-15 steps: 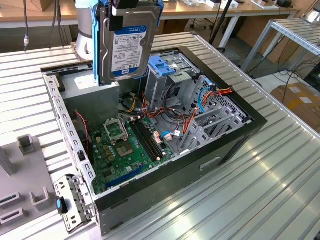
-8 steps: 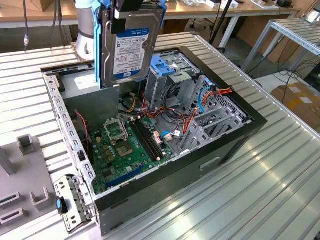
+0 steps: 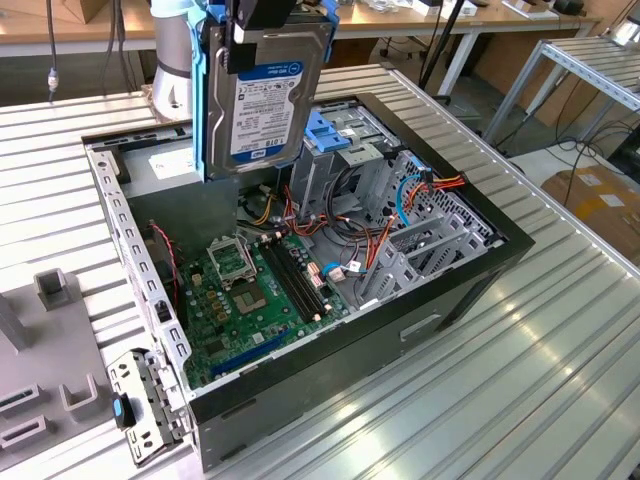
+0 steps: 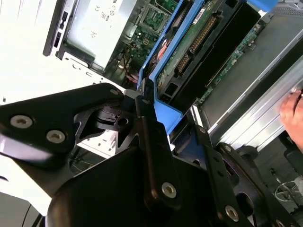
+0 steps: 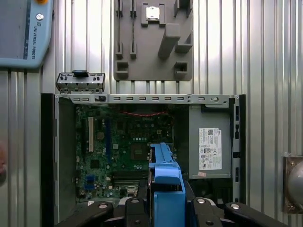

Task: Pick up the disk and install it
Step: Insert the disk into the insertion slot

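Midway through the carry, the gripper [image 3: 265,30] clamps the disk [image 3: 265,100] upright over the open computer case [image 3: 330,380]. Seating it likely calls for alignment with the drive cage [image 3: 335,150] at its 4 o'clock.

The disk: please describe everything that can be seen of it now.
The disk is a flat grey metal drive with a white label, blue-banded on top, and blue plastic rails on its sides. It hangs upright on edge over the open computer case, apparently clear of it. The gripper is shut on its upper end. The second wrist view shows its green circuit board.
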You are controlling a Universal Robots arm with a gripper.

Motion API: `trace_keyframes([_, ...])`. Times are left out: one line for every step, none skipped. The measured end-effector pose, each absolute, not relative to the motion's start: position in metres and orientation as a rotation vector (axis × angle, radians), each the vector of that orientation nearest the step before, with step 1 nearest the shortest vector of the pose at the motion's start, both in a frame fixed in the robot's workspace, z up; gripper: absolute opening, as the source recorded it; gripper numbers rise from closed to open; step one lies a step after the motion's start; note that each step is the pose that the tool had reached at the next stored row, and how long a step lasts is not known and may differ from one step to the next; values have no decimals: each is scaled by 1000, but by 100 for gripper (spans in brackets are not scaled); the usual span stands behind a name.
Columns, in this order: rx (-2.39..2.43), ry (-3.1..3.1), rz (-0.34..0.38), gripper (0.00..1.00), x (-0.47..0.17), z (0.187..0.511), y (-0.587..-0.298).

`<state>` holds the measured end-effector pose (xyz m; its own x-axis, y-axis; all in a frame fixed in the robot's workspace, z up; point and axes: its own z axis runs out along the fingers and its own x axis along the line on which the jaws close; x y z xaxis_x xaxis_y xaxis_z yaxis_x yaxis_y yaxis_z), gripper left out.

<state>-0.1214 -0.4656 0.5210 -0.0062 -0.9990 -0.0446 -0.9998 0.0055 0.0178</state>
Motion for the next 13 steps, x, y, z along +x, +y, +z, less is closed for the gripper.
trace_keyframes([-2201,2214,69,37,-121,521,-467])
trace_keyframes([-2201,2214,69,37,-121,521,-468])
trace_keyframes([-2201,2214,69,37,-121,521,-469])
trace_keyframes([-2201,2214,69,37,-121,521,-470])
trace_keyframes([-2201,2214,69,37,-121,521,-471])
trace_keyframes([-2201,2214,69,37,-121,521,-472])
trace_keyframes([-2201,2214,69,37,-121,521,-474])
trace_keyframes([-2201,2214,69,37,-121,521,-475])
trace_keyframes([-2201,2214,69,37,-121,521,-475])
trace_keyframes([-2201,2214,69,37,-121,521,-476])
trace_keyframes([-2201,2214,69,37,-121,521,-477])
trace_keyframes([-2201,2214,69,37,-121,521,-478])
trace_keyframes([-2201,2214,69,37,-121,521,-479])
